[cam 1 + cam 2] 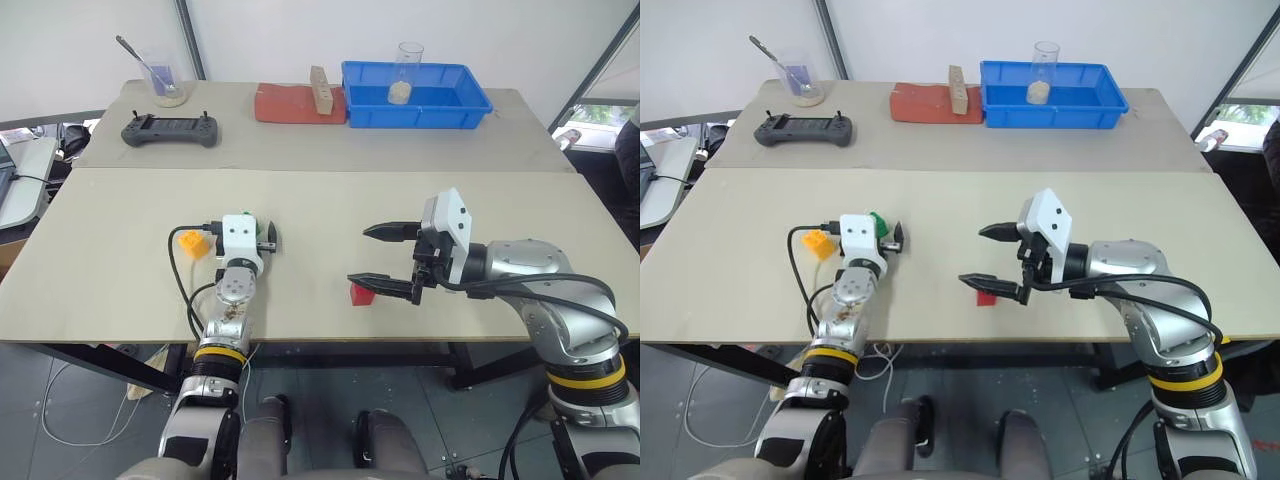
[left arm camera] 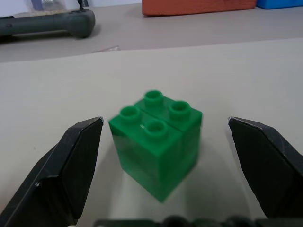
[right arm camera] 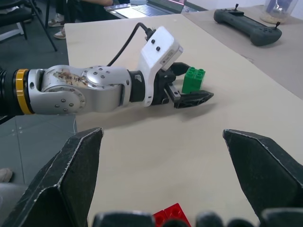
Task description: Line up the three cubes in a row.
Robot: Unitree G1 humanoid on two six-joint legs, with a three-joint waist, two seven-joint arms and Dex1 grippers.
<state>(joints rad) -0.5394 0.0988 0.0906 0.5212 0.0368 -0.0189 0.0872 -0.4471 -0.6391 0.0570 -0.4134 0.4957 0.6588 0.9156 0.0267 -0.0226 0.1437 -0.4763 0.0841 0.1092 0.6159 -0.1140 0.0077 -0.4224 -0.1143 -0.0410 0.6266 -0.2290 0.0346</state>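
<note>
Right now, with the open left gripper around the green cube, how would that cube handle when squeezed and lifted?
The green cube looks like rigid plastic, so probably stiff and light. Its glossy flat sides might slip slightly. Squat, it seems unlikely to tip.

I read the green cube (image 2: pixel 156 142) as glossy moulded plastic with smooth studs, and the red cube (image 1: pixel 362 294) and orange-yellow cube (image 1: pixel 193 243) look alike in finish. The table (image 1: pixel 330 210) is matt, smooth, pale board. My left gripper (image 2: pixel 165 165) has matt black fingers (image 2: pixel 71 165); its arm is brushed, shiny metal.
</note>
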